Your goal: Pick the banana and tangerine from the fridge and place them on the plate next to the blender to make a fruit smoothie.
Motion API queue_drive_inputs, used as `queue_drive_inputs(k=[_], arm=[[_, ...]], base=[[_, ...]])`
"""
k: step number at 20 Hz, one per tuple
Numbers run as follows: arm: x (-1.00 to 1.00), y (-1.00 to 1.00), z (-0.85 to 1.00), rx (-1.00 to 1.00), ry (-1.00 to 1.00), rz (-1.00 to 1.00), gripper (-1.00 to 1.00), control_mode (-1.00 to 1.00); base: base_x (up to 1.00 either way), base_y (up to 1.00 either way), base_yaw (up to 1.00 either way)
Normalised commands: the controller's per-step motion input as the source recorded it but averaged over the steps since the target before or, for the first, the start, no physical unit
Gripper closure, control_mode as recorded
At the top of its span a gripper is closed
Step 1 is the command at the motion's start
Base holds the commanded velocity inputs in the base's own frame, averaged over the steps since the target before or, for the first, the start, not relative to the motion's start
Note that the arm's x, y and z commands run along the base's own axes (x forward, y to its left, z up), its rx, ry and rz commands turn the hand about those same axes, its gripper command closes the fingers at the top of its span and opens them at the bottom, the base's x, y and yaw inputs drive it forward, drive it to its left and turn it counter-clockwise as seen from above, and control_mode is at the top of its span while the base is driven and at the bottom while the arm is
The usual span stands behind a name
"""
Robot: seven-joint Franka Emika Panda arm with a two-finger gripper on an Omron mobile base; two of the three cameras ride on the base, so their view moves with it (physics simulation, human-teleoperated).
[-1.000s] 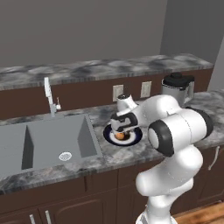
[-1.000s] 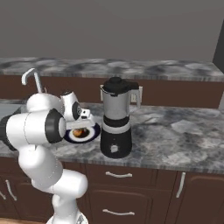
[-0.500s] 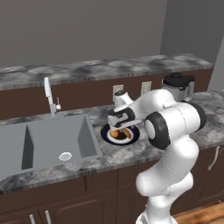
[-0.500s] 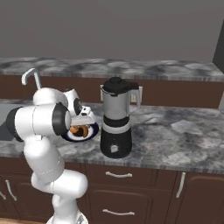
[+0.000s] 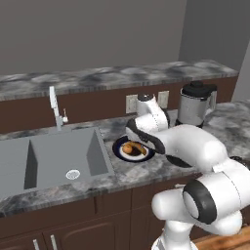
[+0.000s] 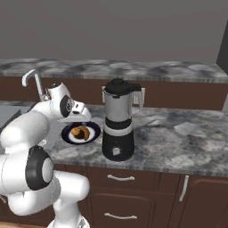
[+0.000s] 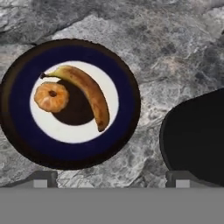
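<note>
The banana [image 7: 89, 94] and tangerine [image 7: 51, 97] lie side by side on the white centre of the plate [image 7: 127, 118], the tangerine tucked against the banana's inner curve. The plate sits on the marbled grey table [image 5: 146, 171], between the sink [image 5: 49, 158] and the blender [image 6: 117, 127], whose dark base shows at the hand view's right edge. The hand [image 7: 111, 177] hangs above the plate with its two fingertips [image 7: 43, 177] spread well apart and nothing between them. A faucet [image 5: 54, 105] stands behind the sink, and a wall outlet [image 5: 131, 103] is set behind the arm.
</note>
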Motion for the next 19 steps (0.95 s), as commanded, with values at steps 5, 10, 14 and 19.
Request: queue_drive_inputs(k=[5,10,14,19], arm=[[-1.0,-0.3,0.74,0.07,-0.43,0.0,-1.0,-1.0],[-1.0,-0.3,0.71,0.08,-0.41,0.0,-1.0,-1.0],[-1.0,-0.02,0.88,0.02,-0.4,0.0,-1.0,-1.0],[-1.0,0.0,1.0,0.0,-0.27,0.01,-1.0,-1.0]], base=[[0.0,0.0,0.0],[0.0,0.0,0.0],[0.0,0.0,0.0],[0.0,0.0,0.0]])
